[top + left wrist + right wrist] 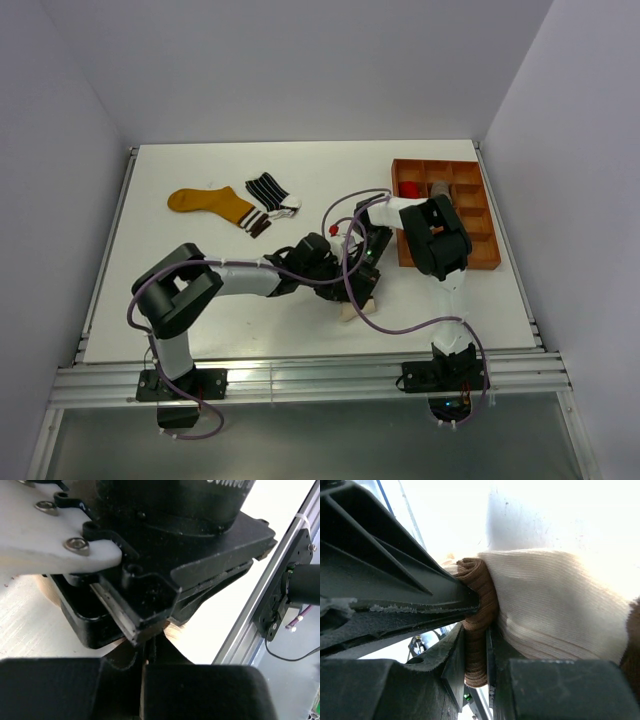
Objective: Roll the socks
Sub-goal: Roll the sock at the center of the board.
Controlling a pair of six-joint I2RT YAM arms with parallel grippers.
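A cream sock (357, 308) with brown toe and heel lies near the table's front edge, mostly under both grippers. My right gripper (476, 652) is shut on the sock's brown folded part (479, 605), and the cream body (555, 605) bulges to its right. My left gripper (148, 652) is shut just beneath the right gripper's head, with a thin pale sliver of the cream sock (176, 631) between its fingers. From above, the left gripper (343, 284) and the right gripper (369, 272) meet over this sock. A mustard-yellow sock (208, 203) and a black sock with white stripes (270, 190) lie flat at the back left.
An orange-brown compartment tray (480, 215) stands at the right, with a red thing (409, 189) in one back cell. The right arm's elbow hangs over the tray's near left part. A metal rail (260, 595) runs along the table's front edge.
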